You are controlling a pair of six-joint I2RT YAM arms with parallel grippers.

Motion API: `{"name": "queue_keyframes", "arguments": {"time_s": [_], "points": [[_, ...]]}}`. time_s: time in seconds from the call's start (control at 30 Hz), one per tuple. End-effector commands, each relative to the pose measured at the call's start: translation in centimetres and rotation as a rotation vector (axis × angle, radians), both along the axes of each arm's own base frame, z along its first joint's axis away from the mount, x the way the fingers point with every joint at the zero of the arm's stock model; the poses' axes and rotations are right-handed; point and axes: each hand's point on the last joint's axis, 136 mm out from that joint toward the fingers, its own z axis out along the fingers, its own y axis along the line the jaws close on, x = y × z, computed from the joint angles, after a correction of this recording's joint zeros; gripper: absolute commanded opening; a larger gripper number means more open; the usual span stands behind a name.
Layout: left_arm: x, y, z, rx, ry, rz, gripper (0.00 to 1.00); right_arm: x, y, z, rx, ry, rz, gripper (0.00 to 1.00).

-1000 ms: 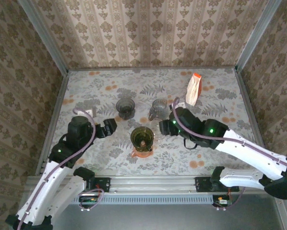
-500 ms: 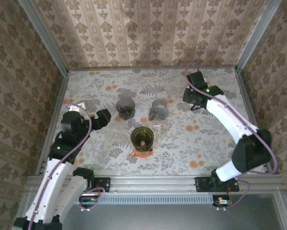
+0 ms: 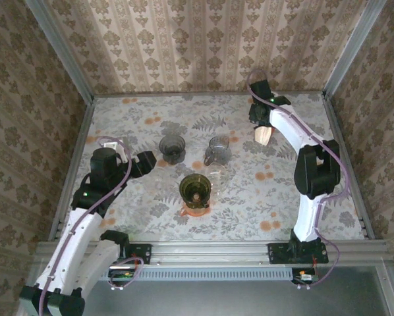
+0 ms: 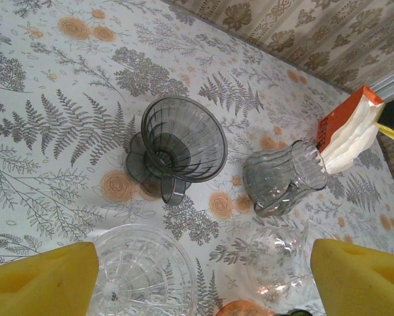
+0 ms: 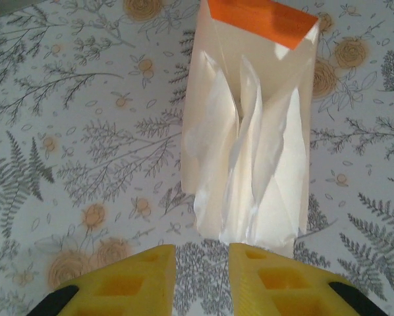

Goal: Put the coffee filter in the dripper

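Right wrist view: advance the right gripper (image 5: pixel 202 258), narrowly apart and empty, onto a single coffee filter (image 5: pixel 251 172) edge before pinching.

The pale printed tablecloth (image 4: pixel 52 118) carries grey ferns and orange blossoms. At the centre of the left wrist view, the ribbed glass cone dripper (image 4: pixel 182 146) is smoky grey. At upper right, the cream paper filter packet (image 4: pixel 347 135) has an orange flap, with white filters inside.
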Motion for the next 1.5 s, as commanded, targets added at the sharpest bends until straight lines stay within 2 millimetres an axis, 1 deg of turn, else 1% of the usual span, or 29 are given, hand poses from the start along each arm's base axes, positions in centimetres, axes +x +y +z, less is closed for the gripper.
{"name": "queue_keyframes", "arguments": {"time_s": [0.0,0.07,0.23,0.3,0.4,0.53,0.67,0.73,0.83,0.9,1.0,1.07,1.33,1.47], "points": [[0.0,0.0,0.7,0.008,-0.023,-0.020,0.86,0.4,-1.3,0.0,-0.042,0.018,-0.053,0.28],[0.0,-0.2,0.5,0.005,-0.020,-0.025,0.86,0.6,-1.8,-0.5,-0.041,0.023,-0.073,0.28],[0.1,-0.2,0.4,0.006,-0.018,-0.031,0.86,0.9,-2.4,-1.2,-0.056,0.042,-0.087,0.29],[0.1,-0.3,0.5,0.005,-0.020,-0.035,0.86,1.0,-2.4,-0.8,-0.056,0.027,-0.082,0.31],[0.1,-0.3,0.5,0.005,-0.020,-0.038,0.86,0.8,-2.4,0.7,-0.053,-0.028,-0.075,0.40],[0.2,-0.5,0.4,0.000,-0.017,-0.045,0.86,0.2,-3.4,1.8,-0.067,-0.054,-0.085,0.38],[0.3,-0.6,0.2,-0.004,-0.011,-0.050,0.87,-0.2,-5.1,1.8,-0.072,-0.046,-0.120,0.38],[0.2,-0.6,0.2,-0.003,-0.009,-0.049,0.87,0.0,-5.5,1.5,-0.061,-0.040,-0.114,0.38],[0.2,-0.5,0.1,-0.002,-0.006,-0.047,0.87,0.4,-5.1,1.3,-0.054,-0.035,-0.080,0.34],[0.2,-0.6,0.1,-0.001,-0.005,-0.047,0.87,0.5,-4.4,1.4,-0.038,-0.041,-0.061,0.32],[0.3,-0.5,0.0,0.000,-0.004,-0.043,0.87,0.7,-3.0,1.5,-0.044,-0.045,-0.038,0.32],[0.3,-0.5,0.1,0.000,-0.006,-0.043,0.87,0.8,-2.6,1.4,-0.038,-0.049,-0.044,0.32],[0.3,-0.5,-0.1,0.001,0.000,-0.043,0.87,1.9,-1.6,0.4,-0.010,-0.042,-0.051,0.29],[0.3,-0.4,-0.1,0.002,-0.001,-0.043,0.87,2.3,-1.7,0.1,-0.020,-0.029,-0.063,0.27]]}}
